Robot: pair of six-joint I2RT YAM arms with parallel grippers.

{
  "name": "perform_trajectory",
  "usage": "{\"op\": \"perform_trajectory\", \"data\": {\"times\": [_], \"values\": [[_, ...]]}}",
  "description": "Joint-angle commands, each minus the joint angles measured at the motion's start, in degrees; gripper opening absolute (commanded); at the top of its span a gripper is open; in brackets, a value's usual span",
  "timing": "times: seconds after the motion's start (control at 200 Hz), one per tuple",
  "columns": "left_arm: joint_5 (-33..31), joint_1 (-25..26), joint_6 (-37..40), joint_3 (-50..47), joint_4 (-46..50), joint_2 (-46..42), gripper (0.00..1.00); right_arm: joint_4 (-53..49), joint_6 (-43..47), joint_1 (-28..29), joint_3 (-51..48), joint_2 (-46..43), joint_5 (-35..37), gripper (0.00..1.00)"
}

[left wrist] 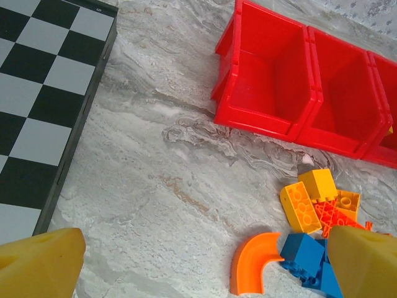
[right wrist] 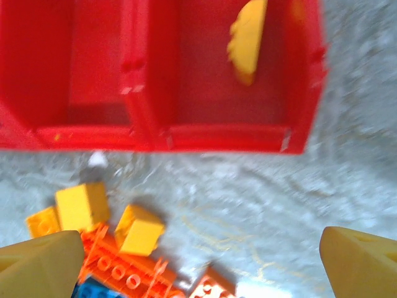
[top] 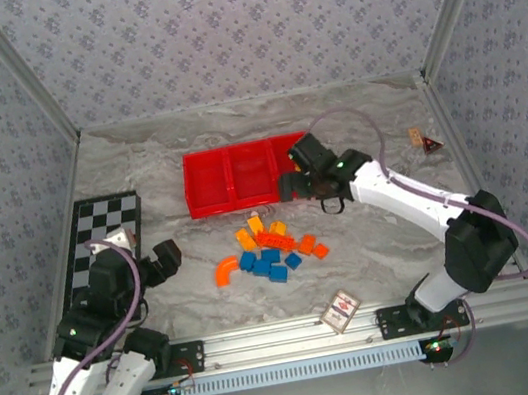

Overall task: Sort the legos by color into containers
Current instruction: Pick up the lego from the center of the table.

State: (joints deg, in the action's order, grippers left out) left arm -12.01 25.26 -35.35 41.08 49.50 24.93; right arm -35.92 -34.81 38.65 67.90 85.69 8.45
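The legos (top: pixel 272 247) lie in a loose pile on the marble table, in front of the red tray of containers (top: pixel 235 205). An orange arch (top: pixel 225 270) sits at the pile's left edge. My right gripper (top: pixel 301 189) hangs open by the tray's right front corner. In the right wrist view the right gripper (right wrist: pixel 201 261) is empty above yellow bricks (right wrist: pixel 139 230) and an orange plate (right wrist: pixel 124 267). A yellow piece (right wrist: pixel 248 40) lies in the right compartment. My left gripper (left wrist: pixel 201 267) is open and empty, left of the arch (left wrist: pixel 254 261) and a blue brick (left wrist: pixel 304 251).
A black-and-white checkerboard (top: pixel 99 240) lies at the left, just behind the left gripper (top: pixel 159 264). A patterned card (top: pixel 341 309) rests near the front edge. Another small card (top: pixel 424 140) sits at the back right. Patterned walls close in three sides.
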Motion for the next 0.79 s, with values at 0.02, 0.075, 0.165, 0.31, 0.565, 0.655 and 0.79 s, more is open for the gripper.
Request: {"op": "perform_trajectory", "data": {"times": [0.02,0.075,0.165,0.31,0.565,0.655,0.79], "values": [[0.5,0.4,1.3,-0.2,-1.7,0.1,1.0,1.0,-4.9,1.7,-3.0,2.5,-1.3,0.98],[0.8,0.4,1.5,-0.2,-1.7,0.0,1.0,1.2,-5.0,2.4,-2.9,4.2,-2.3,0.95],[1.0,0.4,1.5,-0.1,-1.8,-0.1,1.0,1.3,-4.8,3.3,-1.8,7.4,-4.0,0.92],[1.2,0.4,1.5,-0.2,-2.0,-0.8,1.0,1.2,-3.8,4.9,1.9,12.6,-5.7,0.83],[1.4,0.4,1.7,-0.3,-2.2,-0.9,1.0,-2.8,-1.7,8.4,9.2,20.0,-1.7,0.8],[1.5,0.4,1.7,-0.3,-2.1,-0.8,1.0,-4.4,-1.7,8.9,10.5,21.4,-0.3,0.8],[1.5,0.4,1.7,-0.2,-2.2,-0.9,1.0,-7.9,-1.7,9.5,12.6,23.4,2.0,0.8]]}}
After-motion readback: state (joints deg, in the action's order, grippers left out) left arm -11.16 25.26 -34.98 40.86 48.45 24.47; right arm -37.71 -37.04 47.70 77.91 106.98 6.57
